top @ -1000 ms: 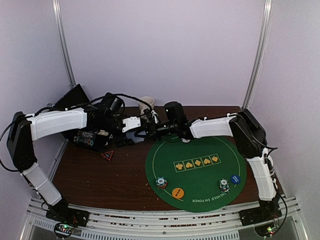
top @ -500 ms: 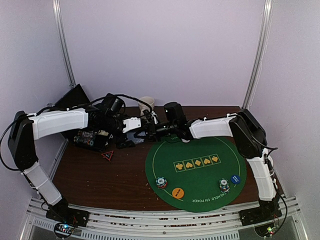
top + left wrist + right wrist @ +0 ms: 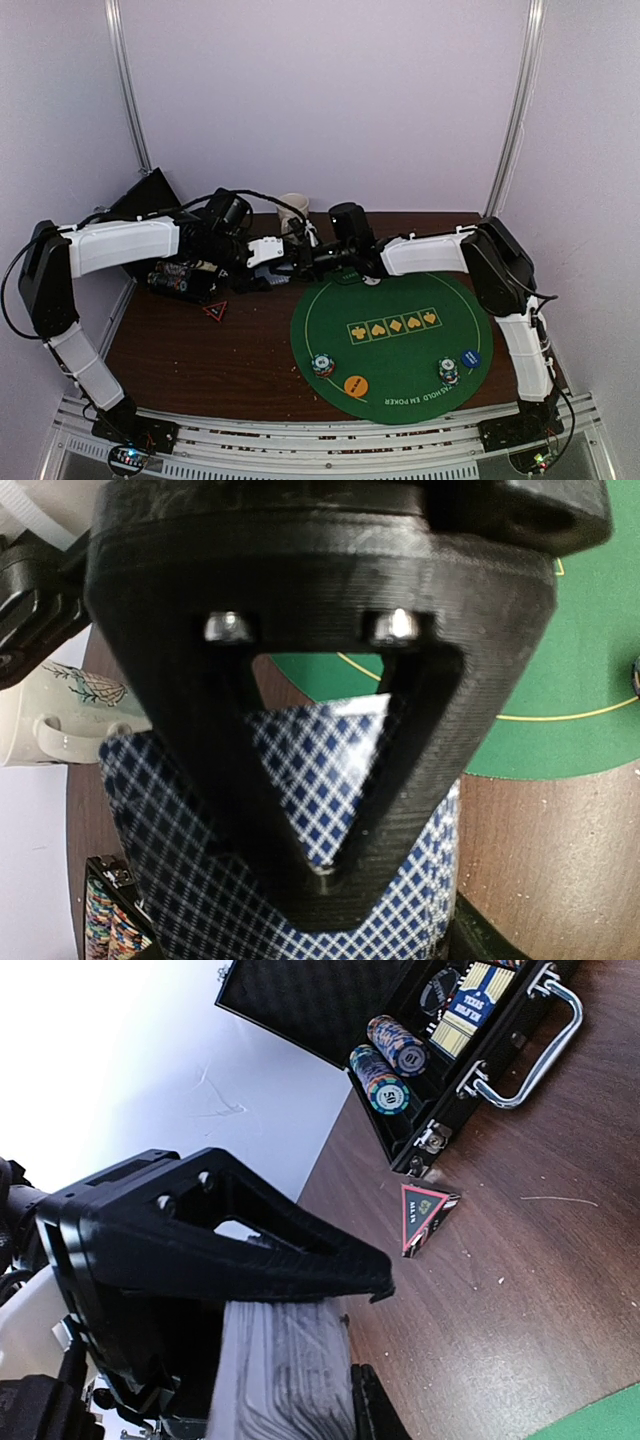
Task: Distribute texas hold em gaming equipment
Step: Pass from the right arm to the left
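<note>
At the table's back, left of centre, noted the left gripper (image 3: 283,255) with one black finger (image 3: 210,780) lying across the blue-checked deck of cards (image 3: 320,780); could not tell whether it was loose or gripping. Found the right gripper (image 3: 365,1345) alongside, clenched on that deck above the brown tabletop (image 3: 540,1260), beside the green mat (image 3: 400,380).

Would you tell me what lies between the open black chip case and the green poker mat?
A small red-edged black triangular marker lies on the wood between the case and the mat; the right wrist view shows it clearest.
</note>
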`<state>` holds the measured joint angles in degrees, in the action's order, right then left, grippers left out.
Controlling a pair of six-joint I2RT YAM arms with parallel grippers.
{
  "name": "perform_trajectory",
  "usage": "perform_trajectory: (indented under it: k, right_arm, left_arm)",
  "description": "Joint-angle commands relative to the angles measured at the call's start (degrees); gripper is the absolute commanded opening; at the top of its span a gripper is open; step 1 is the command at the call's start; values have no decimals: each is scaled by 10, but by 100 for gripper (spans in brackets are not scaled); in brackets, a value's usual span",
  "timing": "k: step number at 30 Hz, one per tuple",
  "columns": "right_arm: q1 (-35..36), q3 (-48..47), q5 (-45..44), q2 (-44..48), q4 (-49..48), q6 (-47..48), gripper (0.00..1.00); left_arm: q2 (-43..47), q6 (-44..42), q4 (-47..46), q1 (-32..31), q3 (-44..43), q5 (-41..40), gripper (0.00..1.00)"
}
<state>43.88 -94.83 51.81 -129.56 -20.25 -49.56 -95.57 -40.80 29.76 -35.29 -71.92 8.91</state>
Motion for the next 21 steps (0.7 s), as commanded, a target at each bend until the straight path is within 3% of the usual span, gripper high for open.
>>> perform_trajectory:
  k: [1,4,9,15,21]
  right_arm:
    - [2,4,15,35,-2,8,2]
    - [-1,4,-3,41,31,37,10]
    - [-9,1,-38,58,97,99,31]
    - [-12,-5,-75,70,159,153,38]
    - [-13,-18,-114,80,228,208,38]
  left_arm:
    - [-10,0,-6,2,-19,-5,62]
    - [-4,3,-6,3,-20,9,61]
    - [7,6,-6,3,-9,22,59]
    - [13,11,-5,2,-2,21,58]
    - [17,13,-4,3,-4,15,58]
